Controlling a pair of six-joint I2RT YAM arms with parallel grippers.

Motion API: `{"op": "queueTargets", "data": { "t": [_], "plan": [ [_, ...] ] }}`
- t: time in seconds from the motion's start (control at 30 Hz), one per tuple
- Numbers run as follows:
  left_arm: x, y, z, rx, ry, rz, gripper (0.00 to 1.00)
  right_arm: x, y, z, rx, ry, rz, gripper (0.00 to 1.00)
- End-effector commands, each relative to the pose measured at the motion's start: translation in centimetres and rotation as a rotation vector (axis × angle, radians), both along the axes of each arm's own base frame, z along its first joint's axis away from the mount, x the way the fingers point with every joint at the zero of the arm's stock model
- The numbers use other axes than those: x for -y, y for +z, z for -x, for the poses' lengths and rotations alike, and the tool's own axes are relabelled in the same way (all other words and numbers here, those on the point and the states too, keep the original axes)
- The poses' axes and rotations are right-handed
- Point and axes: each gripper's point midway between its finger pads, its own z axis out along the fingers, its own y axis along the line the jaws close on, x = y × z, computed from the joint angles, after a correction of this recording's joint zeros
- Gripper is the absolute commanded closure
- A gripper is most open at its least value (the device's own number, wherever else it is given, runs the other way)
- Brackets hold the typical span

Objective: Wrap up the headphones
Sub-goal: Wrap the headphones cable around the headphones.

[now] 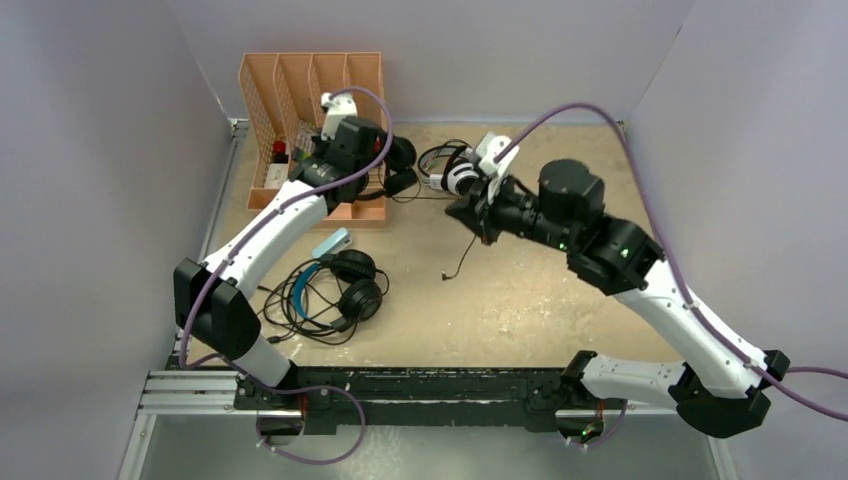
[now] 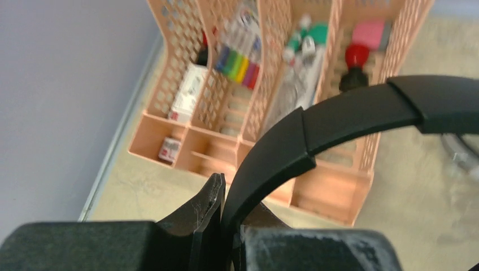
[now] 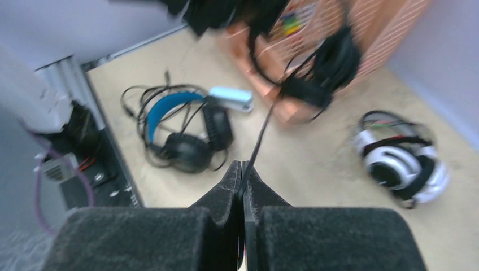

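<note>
**A:** Where's the all-black headset [image 1: 400, 155]?

**B:** Held up at eleven o'clock of the table, in front of the orange desk organizer [image 1: 310, 100]. The left gripper [image 2: 226, 203] is clamped on its headband. The right gripper [image 3: 243, 169] is pinched shut on its thin cable [image 3: 257, 141], which is drawn out toward four o'clock with the free end trailing beneath.

**A:** How far along?

**B:** Early, I'd judge. Some cord looks bunched by the earcups, but blur hides whether it's wound. The white-and-black headset [image 1: 455, 172] at twelve o'clock has cable gathered beside it, and I can't tell how tidily. The blue-banded headset [image 1: 335, 285] at eight o'clock lies among sprawled loops, with what looks like a pale blue stapler [image 1: 332, 243] just beside it.

**A:** And the surroundings?

**B:** A scuffed tan tabletop [image 1: 540, 320], with plain lavender-grey walls [image 1: 90, 150] on three sides.
</note>
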Motion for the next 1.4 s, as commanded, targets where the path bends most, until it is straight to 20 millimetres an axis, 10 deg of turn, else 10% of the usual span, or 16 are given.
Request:
{"op": "queueTargets", "data": {
  "t": [0.0, 0.33, 0.67, 1.03, 1.37],
  "plan": [
    [0.8, 0.0, 0.8, 0.019, -0.119, 0.005, 1.0, 2.6, 3.4, -3.2, 0.156, -0.137, 0.162, 1.0],
    [5.0, -1.5, 5.2, -0.101, -0.454, 0.013, 1.0, 1.1, 8.3, -12.8, 0.342, -0.256, 0.231, 0.95],
    [8.3, 0.5, 9.1, -0.057, -0.715, 0.134, 1.0, 2.8, 5.1, -19.1, 0.287, -0.29, 0.235, 0.96],
    [12.6, 8.9, 12.7, 0.156, -0.938, 0.455, 1.0, -1.6, -2.6, -19.4, 0.049, -0.14, 0.042, 0.97],
    [15.5, 16.7, 12.6, 0.332, -0.928, 0.854, 1.0, -4.8, -4.5, -16.8, -0.133, -0.068, -0.332, 0.92]
  ]
}}
